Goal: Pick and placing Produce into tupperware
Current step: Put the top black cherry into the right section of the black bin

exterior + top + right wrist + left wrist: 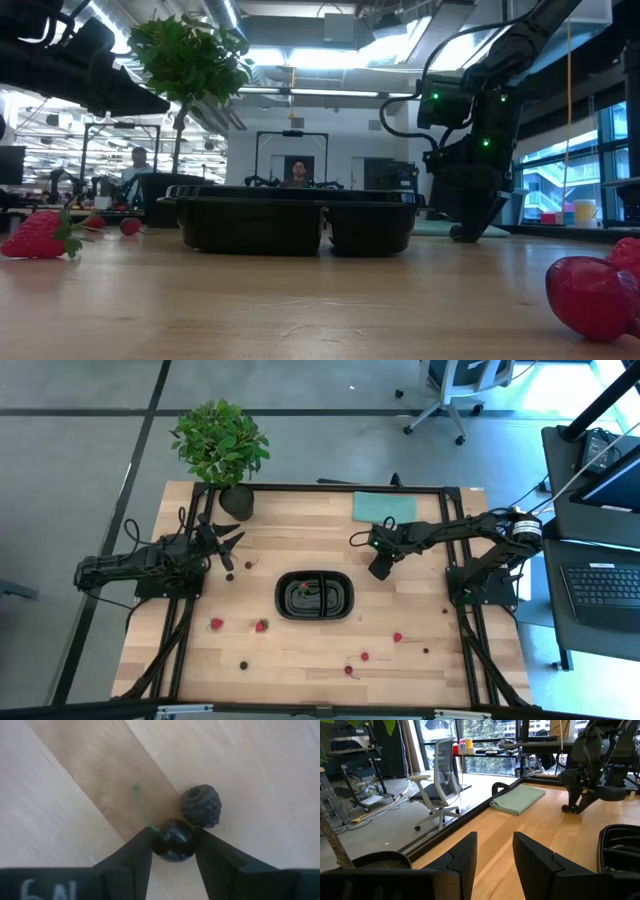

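Observation:
The black two-compartment tray sits mid-table with a few pieces in its left compartment. Red strawberries and dark berries lie scattered on the wood. My right gripper is down at the table, right of the tray, shut on a shiny dark cherry. A bumpy dark berry lies on the wood against the cherry. My left gripper is open in the air near the potted plant, left of the tray. My right gripper pinches the shiny dark cherry's round body between its two fingers, coming from above and pointing down. The thin green stem sticks out past the fingers over the wood. Whether the cherry still rests on the table cannot be told.
A potted plant stands at the far left corner and a folded teal cloth lies at the far edge. More red pieces lie near the front right. A black frame rims the table.

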